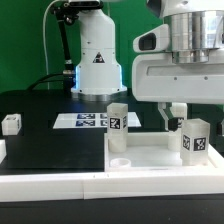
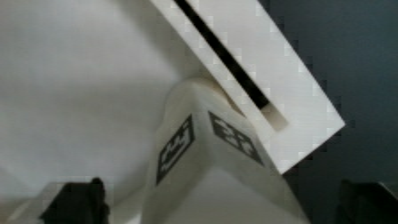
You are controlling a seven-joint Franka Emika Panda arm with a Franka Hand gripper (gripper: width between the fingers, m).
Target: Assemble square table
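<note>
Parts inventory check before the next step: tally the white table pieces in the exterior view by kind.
Square slab: 1
Leg posts: 4
Total: 5

No words or numbers are legible. Black-and-white square tags mark the three upright leg posts (image 1: 117, 118) on the slab (image 1: 60, 165), and several cover the marker board (image 1: 88, 121) on the worktop (image 1: 40, 108).

Arm (image 1: 190, 30) top cut off, marker board (image 1: 85, 121) pt. hidden by leg post (image 1: 117, 118), gripper fingertips (image 2: 75, 200) cropped + blurry
</note>
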